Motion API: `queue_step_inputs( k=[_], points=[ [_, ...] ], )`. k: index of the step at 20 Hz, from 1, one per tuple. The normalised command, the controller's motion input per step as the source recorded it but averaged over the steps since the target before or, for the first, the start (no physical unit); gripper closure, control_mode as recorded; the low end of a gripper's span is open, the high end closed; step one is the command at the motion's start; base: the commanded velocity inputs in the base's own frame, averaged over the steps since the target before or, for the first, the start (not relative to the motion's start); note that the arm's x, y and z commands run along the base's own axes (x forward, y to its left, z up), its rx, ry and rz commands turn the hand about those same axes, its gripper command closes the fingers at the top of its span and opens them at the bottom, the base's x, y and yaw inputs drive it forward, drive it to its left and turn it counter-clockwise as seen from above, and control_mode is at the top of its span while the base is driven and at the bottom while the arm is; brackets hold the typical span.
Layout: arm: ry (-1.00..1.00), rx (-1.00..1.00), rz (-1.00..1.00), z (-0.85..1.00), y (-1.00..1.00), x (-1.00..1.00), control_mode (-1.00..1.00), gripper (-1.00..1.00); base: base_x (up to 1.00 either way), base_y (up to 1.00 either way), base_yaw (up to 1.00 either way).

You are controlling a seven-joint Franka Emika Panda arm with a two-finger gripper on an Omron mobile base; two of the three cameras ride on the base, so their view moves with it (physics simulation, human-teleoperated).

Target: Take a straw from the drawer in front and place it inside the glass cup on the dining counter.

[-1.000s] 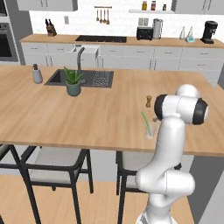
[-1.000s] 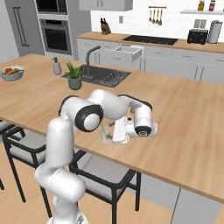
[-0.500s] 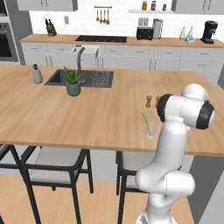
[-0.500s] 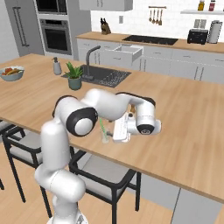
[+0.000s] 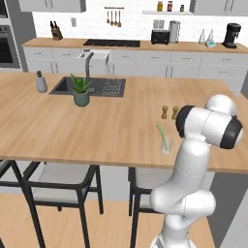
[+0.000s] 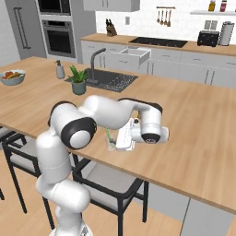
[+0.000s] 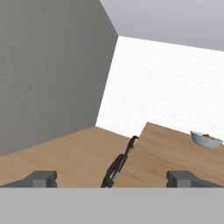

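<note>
The white arm rose from its base at the near side, bent at a dark-jointed elbow and reached low and sideways. Its wrist was turned level, so the hand (image 6: 120,139) pointed horizontally toward the left. The two dark fingertips (image 7: 41,178) stood far apart, jaws fully spread, with nothing held between them.

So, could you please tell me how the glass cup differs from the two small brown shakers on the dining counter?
The glass cup is clear and pale; the shakers are opaque brown. The cup holds the green straw, which leans out of it; the shakers hold nothing visible. The cup stands near the counter's front edge, the shakers further back as a pair. All stand upright on the dining counter.
</note>
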Motion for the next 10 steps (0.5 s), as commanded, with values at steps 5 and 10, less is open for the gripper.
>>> queue_step_inputs(
  k=[5, 10],
  points=[
    [0.0, 0.0, -0.02, 0.0, 0.0, -0.03, -1.0, -1.0, 0.0, 0.0, 0.0],
    [0.0, 0.0, -0.01, 0.0, 0.0, -0.06, -1.0, -1.0, 0.0, 0.0, 0.0]
  ],
)
